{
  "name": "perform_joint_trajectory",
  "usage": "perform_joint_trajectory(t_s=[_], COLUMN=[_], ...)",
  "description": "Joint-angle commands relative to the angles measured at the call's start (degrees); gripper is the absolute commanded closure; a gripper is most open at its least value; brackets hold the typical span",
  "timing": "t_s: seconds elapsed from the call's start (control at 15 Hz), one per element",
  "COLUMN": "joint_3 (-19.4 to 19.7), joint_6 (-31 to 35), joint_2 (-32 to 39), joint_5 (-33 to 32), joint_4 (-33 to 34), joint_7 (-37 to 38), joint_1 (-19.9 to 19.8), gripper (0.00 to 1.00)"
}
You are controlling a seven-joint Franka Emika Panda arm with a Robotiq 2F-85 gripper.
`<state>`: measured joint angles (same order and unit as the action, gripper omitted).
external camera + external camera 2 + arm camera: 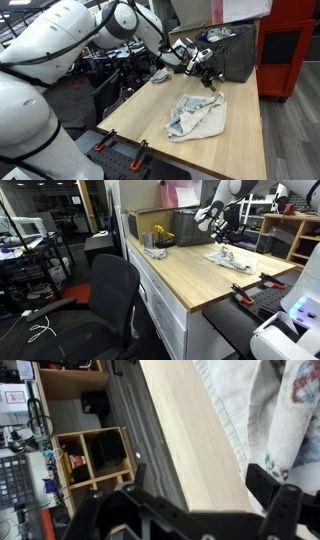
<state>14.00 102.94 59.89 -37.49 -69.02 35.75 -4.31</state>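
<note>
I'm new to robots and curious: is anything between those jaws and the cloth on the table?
Nothing. In an exterior view the open jaws hang above the cloth, only air between; the wrist view shows cloth, bare table and, past its edge, floor and shelving.

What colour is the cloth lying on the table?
The cloth is pale grey-white, seen best in an exterior view.

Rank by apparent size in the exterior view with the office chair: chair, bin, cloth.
1. Chair: largest, but nearest the camera, so inflated.
2. Bin.
3. Cloth: smaller than the bin.
</note>
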Motion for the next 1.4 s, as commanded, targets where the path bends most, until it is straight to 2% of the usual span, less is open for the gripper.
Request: perform_joint_trajectory(t_s=[0.0,0.33,0.8,1.13,1.2,1.27,1.33], joint_3=[-0.71,-0.31,-0.45,-0.68,-0.58,-0.16,-0.07], joint_6=[-3.71,-8.67,-11.39,-15.02,-15.6,-16.09,-16.15], joint_2=[-4.16,-6.49,-9.52,-9.67,-9.63,-9.11,-9.02], joint_5=[7.95,17.32,23.14,25.95,26.49,26.59,26.72], joint_4=[-3.49,-8.68,-18.7,-21.01,-21.33,-20.9,-21.05], joint_7=[-7.18,-12.73,-12.8,-12.76,-12.27,-11.34,-11.11], joint_1=[-1.87,-2.92,-2.29,-2.07,-1.98,-1.68,-1.65], gripper=[0.0,0.0,0.0,0.0,0.25,0.26,0.34])
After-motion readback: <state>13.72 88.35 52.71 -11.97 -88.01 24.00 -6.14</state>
